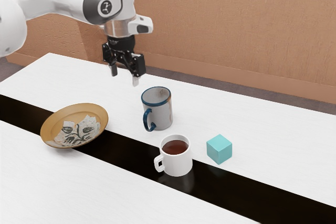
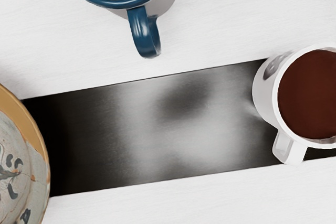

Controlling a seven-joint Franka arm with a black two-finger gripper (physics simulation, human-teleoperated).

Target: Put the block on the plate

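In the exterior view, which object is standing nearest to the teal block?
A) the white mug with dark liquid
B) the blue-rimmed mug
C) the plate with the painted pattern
A: the white mug stands right next to the teal block, while the blue-rimmed mug is farther off and the plate lies toward the exterior view's left.
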